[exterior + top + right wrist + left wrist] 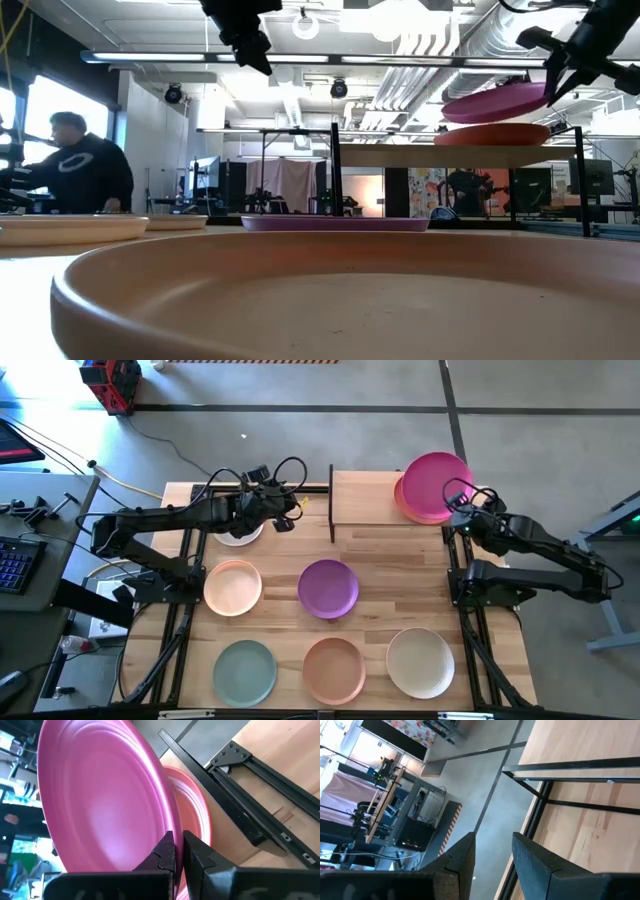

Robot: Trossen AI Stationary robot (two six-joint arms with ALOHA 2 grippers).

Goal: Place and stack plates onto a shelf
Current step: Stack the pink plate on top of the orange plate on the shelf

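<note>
Left end effector (pixel 283 510) sat over the table's (pixel 400 550) far left part, just left of the shelf (pixel 362 500), above an off-white plate (pixel 238 536) that its arm mostly hid. Fingers (pixel 462 857) were parted with nothing between them in the left wrist view: released.

On the table, left to right: peach plate (pixel 233 586) and sage green plate (pixel 244 672) in the left column, purple plate (pixel 328 588) mid-table, salmon plate (pixel 334 669) near the front edge, cream plate (pixel 420 662) front right. All lay flat and apart from each other.

The shelf stood at the far edge, its left half bare board. On its right end lay an orange-red plate (pixel 402 500).

Right end effector (pixel 461 498) was at the shelf's right end, clenched on the rim of the magenta plate (pixel 435 484). In the low view the magenta plate (pixel 495 101) hung tilted just above the orange-red plate (pixel 492 134), clear of it on the held side; whether the far edges touched I could not tell. Right wrist view showed the fingers (pixel 165 851) pinching the rim.

A person (pixel 85 165) in a dark top stood beyond the table, on the low view's left.
</note>
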